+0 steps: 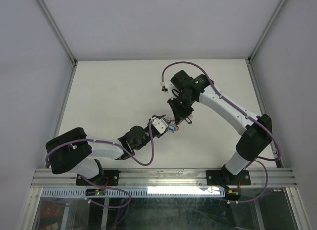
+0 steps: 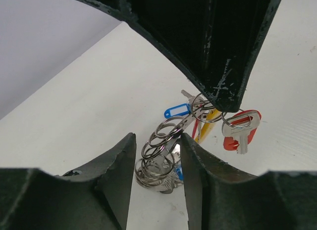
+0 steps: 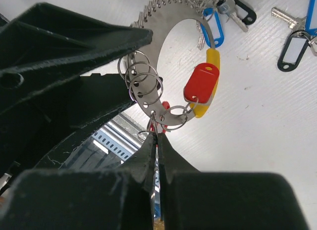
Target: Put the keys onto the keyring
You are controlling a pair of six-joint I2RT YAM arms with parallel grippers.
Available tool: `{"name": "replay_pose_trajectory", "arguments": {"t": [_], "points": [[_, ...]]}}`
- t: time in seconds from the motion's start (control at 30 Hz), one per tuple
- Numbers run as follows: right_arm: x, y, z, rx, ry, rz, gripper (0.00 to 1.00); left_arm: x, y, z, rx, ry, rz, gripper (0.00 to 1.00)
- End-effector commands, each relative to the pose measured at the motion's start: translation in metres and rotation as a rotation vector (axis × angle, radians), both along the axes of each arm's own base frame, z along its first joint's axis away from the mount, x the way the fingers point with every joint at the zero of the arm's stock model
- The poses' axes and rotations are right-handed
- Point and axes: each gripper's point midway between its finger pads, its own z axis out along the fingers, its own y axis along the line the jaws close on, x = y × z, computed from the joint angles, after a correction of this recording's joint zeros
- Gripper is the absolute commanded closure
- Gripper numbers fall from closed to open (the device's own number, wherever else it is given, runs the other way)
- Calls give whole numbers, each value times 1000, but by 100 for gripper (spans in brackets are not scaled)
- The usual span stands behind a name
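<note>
The keyring (image 3: 166, 16), a flat silvery hoop with a yellow section (image 3: 213, 59), hangs off the table. My right gripper (image 3: 158, 133) is shut on its lower edge, where a small tag loop threads a hole. A red-tagged key (image 3: 200, 81) and several small loops (image 3: 141, 76) hang on the hoop. In the left wrist view my left gripper (image 2: 157, 183) stands open, one finger on each side of a stack of those loops (image 2: 161, 143). A red-tagged key (image 2: 240, 133) and a blue tag (image 2: 177, 111) dangle beyond, under the right fingertips (image 2: 223, 91). From above, both grippers (image 1: 166, 125) (image 1: 179, 117) meet mid-table.
Loose keys lie on the white table past the hoop: a blue-tagged one (image 3: 295, 44) and a black-tagged one (image 3: 241, 10). The table's near rail (image 1: 163, 178) runs under the arm bases. Grey walls enclose the other sides.
</note>
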Motion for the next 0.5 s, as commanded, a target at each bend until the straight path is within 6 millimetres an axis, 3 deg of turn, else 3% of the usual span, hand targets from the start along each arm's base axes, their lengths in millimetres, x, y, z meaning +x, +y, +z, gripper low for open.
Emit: {"name": "replay_pose_trajectory", "arguments": {"t": [0.0,0.23,0.47], "points": [[-4,-2,8,19,-4,-6,100,-3,-1,25,-113,-33,-11,58],[-4,-2,9,33,1,-1,100,-17,-6,24,-95,-68,-103,47],[-7,0,10,50,6,6,100,-21,-17,27,-78,-120,-159,48]]}}
